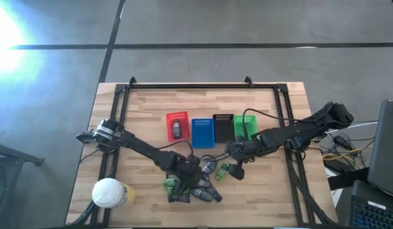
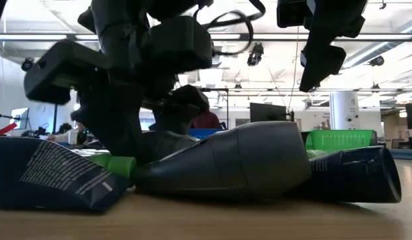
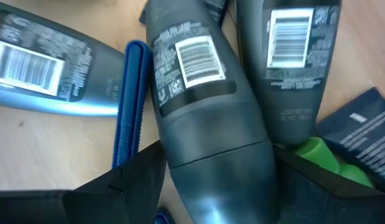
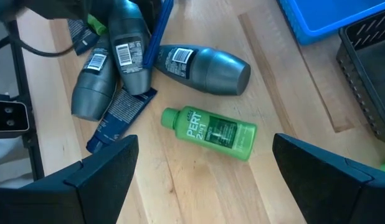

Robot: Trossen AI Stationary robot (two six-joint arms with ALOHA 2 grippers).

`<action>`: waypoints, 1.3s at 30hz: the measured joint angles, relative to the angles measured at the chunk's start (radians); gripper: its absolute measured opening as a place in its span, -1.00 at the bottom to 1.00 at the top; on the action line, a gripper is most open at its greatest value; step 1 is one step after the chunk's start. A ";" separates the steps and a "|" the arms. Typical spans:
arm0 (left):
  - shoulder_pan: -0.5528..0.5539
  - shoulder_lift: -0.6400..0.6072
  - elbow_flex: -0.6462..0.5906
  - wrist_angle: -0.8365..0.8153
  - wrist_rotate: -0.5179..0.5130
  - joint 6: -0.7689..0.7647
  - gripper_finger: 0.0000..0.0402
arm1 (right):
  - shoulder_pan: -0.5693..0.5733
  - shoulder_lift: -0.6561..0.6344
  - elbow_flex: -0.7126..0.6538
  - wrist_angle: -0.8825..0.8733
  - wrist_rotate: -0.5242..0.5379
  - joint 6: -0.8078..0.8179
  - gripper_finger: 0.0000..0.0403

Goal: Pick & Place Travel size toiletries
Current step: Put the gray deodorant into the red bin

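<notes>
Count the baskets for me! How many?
4, in a row mid-table: red basket, blue basket, black basket, green basket. The right arm covers part of the green one; none looks hidden.

Grey concrete floor (image 1: 247,25) surrounding the wooden bench (image 1: 152,102); glare hitting top left; ceiling lights (image 2: 393,57) glowing over an open room.

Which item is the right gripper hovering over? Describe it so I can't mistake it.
Start at the green basket at the right end of the basket row, then come toward the table's front edge. Under the open right gripper lies a green bottle, the only bright green, white-lettered bottle lying clear of the pile.
</notes>
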 joint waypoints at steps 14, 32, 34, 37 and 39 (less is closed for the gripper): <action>0.003 0.003 0.011 -0.004 -0.006 -0.014 0.03 | 0.000 0.000 0.000 -0.005 0.000 0.007 0.83; 0.008 -0.074 0.010 -0.149 -0.037 0.014 0.02 | 0.002 0.000 0.000 -0.005 0.001 0.076 0.83; 0.008 -0.084 0.008 -0.162 -0.042 0.014 0.02 | 0.002 0.000 0.000 -0.005 0.001 0.079 0.83; 0.009 -0.106 0.007 -0.177 -0.051 0.017 0.02 | 0.002 0.000 0.000 -0.004 0.001 0.091 0.83; 0.012 -0.120 0.008 -0.178 -0.056 0.018 0.02 | 0.002 0.000 0.000 -0.002 0.002 0.109 0.83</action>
